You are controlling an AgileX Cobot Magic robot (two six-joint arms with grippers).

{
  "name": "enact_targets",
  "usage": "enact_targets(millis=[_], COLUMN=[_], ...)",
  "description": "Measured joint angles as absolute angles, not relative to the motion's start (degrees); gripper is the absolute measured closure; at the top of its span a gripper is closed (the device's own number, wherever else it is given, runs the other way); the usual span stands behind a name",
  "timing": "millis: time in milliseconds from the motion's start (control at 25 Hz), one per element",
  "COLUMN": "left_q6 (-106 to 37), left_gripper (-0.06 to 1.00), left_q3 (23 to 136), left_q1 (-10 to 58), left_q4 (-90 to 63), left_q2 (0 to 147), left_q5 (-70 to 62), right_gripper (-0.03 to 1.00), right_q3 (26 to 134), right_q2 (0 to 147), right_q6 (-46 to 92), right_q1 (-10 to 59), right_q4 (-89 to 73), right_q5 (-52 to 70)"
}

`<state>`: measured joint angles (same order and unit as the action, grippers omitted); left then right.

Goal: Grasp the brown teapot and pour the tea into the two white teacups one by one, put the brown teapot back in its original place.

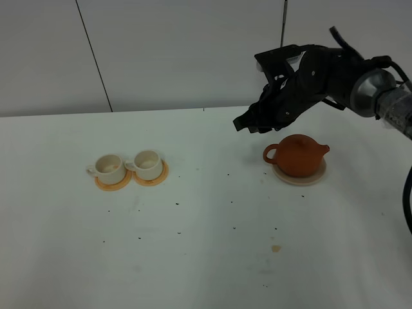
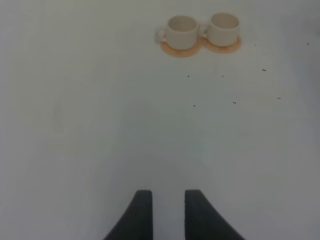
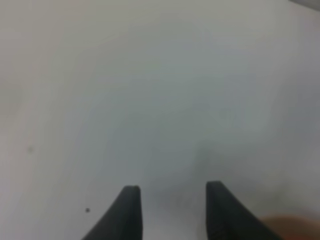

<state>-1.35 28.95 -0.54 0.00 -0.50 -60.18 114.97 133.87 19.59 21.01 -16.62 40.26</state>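
Note:
The brown teapot (image 1: 297,154) sits upright on its pale beige saucer, the original place (image 1: 302,179), at the right of the table. Its handle points left and its spout right. My right gripper (image 1: 248,123) hovers just up and left of the handle, not touching it. In the right wrist view it (image 3: 172,192) is open over bare table, and a brown blur of teapot (image 3: 292,227) shows at one corner. The two white teacups (image 1: 108,166) (image 1: 148,163) stand side by side on orange coasters at the left. My left gripper (image 2: 164,200) is open, well short of the teacups (image 2: 181,31) (image 2: 223,28).
Small dark specks are scattered over the white table (image 1: 193,244). A brownish stain (image 1: 275,248) lies in front of the teapot. A grey wall runs along the table's far edge. The right arm's cable hangs at the right border.

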Motion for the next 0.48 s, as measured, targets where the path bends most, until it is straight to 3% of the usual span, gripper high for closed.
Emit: enact_targets(millis=[480], left_q6=[-1.3], left_gripper=[0.71], left_q3=[29.0], left_q1=[-0.5], left_q4=[0.0], left_q2=[-0.5], left_q5=[-60.2], right_gripper=[0.67], right_q3=[115.0], right_q2=[138.3], right_q6=[21.1], right_q1=[21.0], right_q4=[-16.7], right_q5=[36.0])
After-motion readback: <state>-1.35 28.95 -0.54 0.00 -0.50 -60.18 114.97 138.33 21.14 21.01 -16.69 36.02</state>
